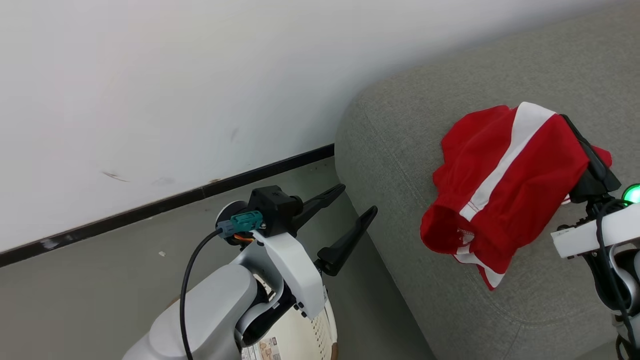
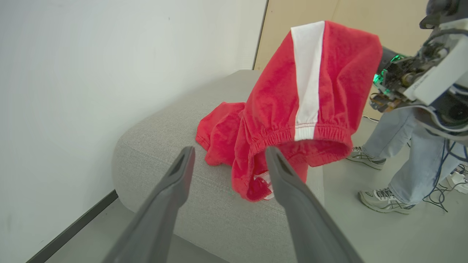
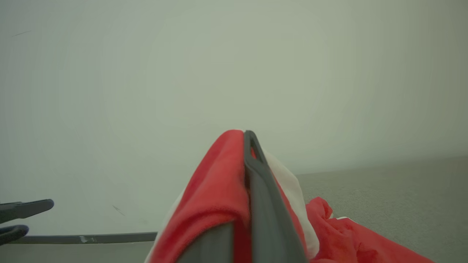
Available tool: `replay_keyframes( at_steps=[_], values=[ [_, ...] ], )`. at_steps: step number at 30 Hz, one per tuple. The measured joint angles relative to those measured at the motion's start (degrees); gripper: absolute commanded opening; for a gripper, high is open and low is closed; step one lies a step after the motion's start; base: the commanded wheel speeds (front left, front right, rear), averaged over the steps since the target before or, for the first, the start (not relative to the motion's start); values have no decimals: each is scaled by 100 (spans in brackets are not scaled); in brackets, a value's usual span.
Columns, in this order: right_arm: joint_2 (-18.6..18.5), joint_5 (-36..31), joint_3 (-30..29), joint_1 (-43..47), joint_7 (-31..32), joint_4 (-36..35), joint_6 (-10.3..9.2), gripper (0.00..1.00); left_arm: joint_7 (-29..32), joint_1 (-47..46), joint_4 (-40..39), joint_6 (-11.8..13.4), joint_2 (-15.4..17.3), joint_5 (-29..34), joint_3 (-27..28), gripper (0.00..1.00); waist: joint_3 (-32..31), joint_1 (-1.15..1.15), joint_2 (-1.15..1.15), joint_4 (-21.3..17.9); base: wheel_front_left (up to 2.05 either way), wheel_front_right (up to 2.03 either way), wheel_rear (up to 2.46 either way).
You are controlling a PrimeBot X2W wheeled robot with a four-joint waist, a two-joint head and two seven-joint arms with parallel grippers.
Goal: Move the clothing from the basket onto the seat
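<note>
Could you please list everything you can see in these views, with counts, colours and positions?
clothing: at least one piece, exact count unclear, red with white bands, draped over the right tool, lower end resting on the seat
seat: one, grey-green, against the wall
basket: one, cream-white, perforated, on the floor, partly hidden under the left arm
wall: one, white, behind the seat
baseboard: one, dark, along the wall's foot
floor: grey, beside the seat
person's legs: two, light blue jeans, beyond the seat
sneakers: two, grey-white, on the floor
left tool: one, dark fingers, open and empty, beside the seat's edge
right tool: one, dark fingers, shut on the clothing, above the seat
</note>
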Motion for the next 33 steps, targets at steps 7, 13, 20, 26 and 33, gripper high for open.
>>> replay_keyframes(
  at_steps=[7, 13, 20, 26, 33],
  values=[
    [-216, -104, -148, -70, 0, -230, 0, 0, 0, 83, -4, 34, 46, 0, 10, 100, 36, 0, 0, -169, 0, 0, 0],
    [-512, -149, -272, -398, 0, -376, 0, 0, 5, 83, -36, 53, 49, 7, 7, 100, 82, 0, 0, -215, 0, 0, 0],
    [-1165, -65, -558, -909, -8, -88, 0, 0, 62, 83, -83, 110, 57, 8, -2, 100, 180, 0, 0, -210, 0, 0, 0],
    [-1413, 393, -815, -1195, -8, 476, 0, 0, 158, 83, -142, 156, 91, 11, -5, 100, 305, 0, 0, -157, 0, 0, 0],
    [-1833, 582, -814, -1418, 146, 1188, 0, 0, 290, 83, -226, 254, 178, 48, -7, 100, 499, 0, 0, -68, 0, 0, 0]
  ],
)
